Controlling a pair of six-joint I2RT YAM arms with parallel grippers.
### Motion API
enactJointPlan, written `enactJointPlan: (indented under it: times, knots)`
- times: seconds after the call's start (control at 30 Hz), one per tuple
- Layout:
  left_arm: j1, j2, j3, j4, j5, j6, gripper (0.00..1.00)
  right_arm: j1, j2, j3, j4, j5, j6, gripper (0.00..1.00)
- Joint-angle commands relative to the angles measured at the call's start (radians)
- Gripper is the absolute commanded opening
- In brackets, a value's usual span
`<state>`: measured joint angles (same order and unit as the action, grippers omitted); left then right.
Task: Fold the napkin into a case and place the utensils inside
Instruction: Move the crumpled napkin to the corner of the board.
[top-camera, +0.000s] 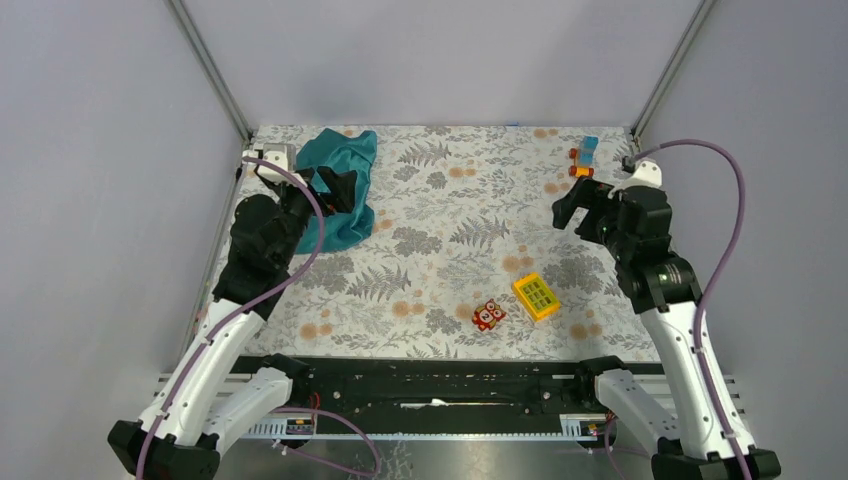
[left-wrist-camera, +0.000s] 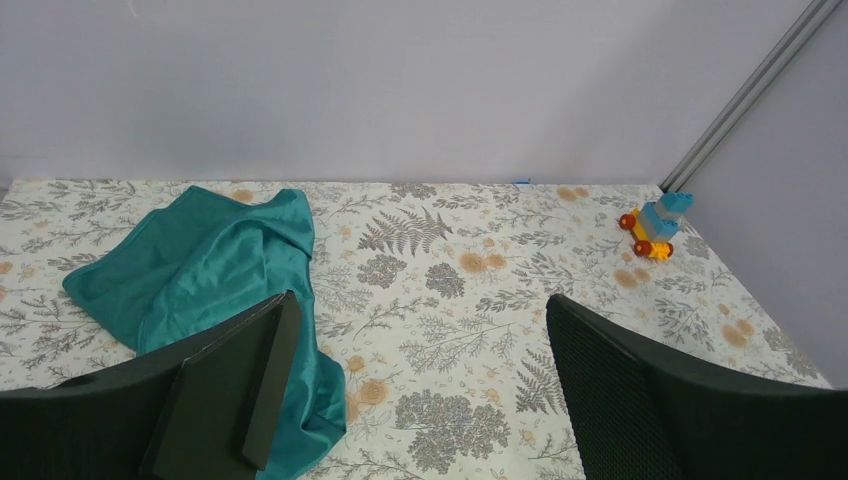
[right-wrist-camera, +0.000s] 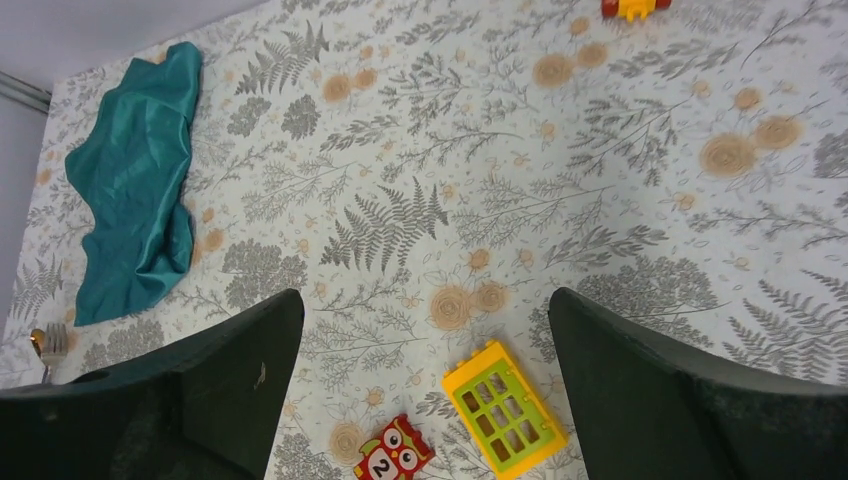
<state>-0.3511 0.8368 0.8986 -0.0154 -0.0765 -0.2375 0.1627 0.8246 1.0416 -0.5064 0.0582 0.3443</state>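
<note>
**Counter** (top-camera: 450, 200): a floral-printed surface enclosed by plain grey walls, with both arms mounted at its near edge.

**Left arm:** it reaches along the left edge toward the far left corner. The left hand (top-camera: 340, 188) is poised over the near part of the napkin. Its fingers are spread wide and hold nothing. No fingertip touches the fabric.

**Right arm:** it reaches along the right edge. The right hand (top-camera: 578, 203) is above bare counter, roughly midway between the near and far edges. It is likewise released, with fingers fully apart and nothing between them.

**Napkin** (top-camera: 350, 150): teal, slightly shiny cloth lying unfolded and rumpled in the far left corner. It forms a long irregular heap running from the far edge toward the near edge.

**Yellow gridded block** (top-camera: 536, 296): it lies flat near the near edge, right of centre, and is turned at an angle.

**Toy vehicle** (top-camera: 583, 158): a blue, orange and red toy standing in the far right corner.

**Red owl toy** (top-camera: 488, 315): it is just beside the yellow block, on that block's left, and apart from it.

**Utensils** (right-wrist-camera: 48, 345): only the right wrist view shows them, as fork tines and a rounded bowl side by side at the left edge. They lie near the napkin's near end but outside the cloth. A dark finger hides the rest.
</note>
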Motion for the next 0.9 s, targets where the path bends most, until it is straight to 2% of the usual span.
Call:
enactJointPlan:
  times: [0.0,0.17,0.33,0.53,0.67,0.87]
  knots:
    - [-0.006,0.013,0.052,0.063,-0.002,-0.017,0.99,0.018,0.079,-0.032,0.117,-0.055,0.066,1.0]
    - [-0.006,0.041,0.087,0.025,0.023,-0.034,0.99,0.175,0.251,-0.098,0.357,-0.083,0.133,1.0]
    - [-0.006,0.062,0.109,-0.009,0.012,-0.049,0.99,0.297,0.537,-0.094,0.659,-0.119,0.305,1.0]
    - [-0.006,0.11,0.116,-0.05,-0.11,-0.074,0.99,0.449,0.912,0.044,0.957,-0.132,0.462,1.0]
    - [-0.006,0.194,0.157,-0.124,-0.201,-0.099,0.99,0.511,1.132,0.206,1.004,-0.169,0.51,0.94]
    - [-0.007,0.284,0.185,-0.285,-0.293,-0.229,0.99,0.568,1.334,0.407,0.956,-0.16,0.454,0.76]
